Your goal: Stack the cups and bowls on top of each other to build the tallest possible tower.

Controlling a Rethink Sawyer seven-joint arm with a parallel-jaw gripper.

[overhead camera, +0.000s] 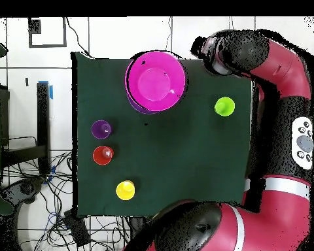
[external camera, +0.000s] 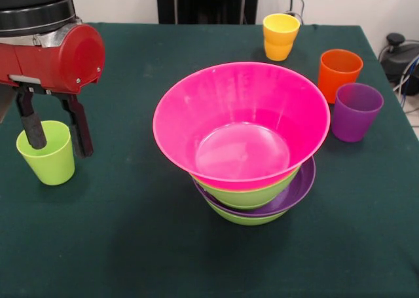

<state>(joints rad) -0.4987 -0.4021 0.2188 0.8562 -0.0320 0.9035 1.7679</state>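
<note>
a dark green cloth is covering the table (external camera: 131,245), with white wall behind it and cables trailing past its edges. at the middle of the cloth the tower (external camera: 252,180) is standing: the wide pink bowl (external camera: 241,124) is sitting uppermost on lime green and purple bowls nested beneath. three cups are waiting off to one side, the yellow-orange cup (external camera: 280,36), the orange cup (external camera: 338,74) and the purple cup (external camera: 355,111), well apart from the gripper (external camera: 55,138). you are looking at the fingers spread open high above the table, not yet at the lime green cup (external camera: 47,152), both fingers hanging in the air clear of it; they are not pressing the wall yet. if you are closing on the cup, the thin tapered wall is likely flexing and the cup could be tilting or slipping out during the lift. the pink bowl's glossy sloping floor is a risk too, since a cup set off centre would probably be sliding or tipping.
</note>
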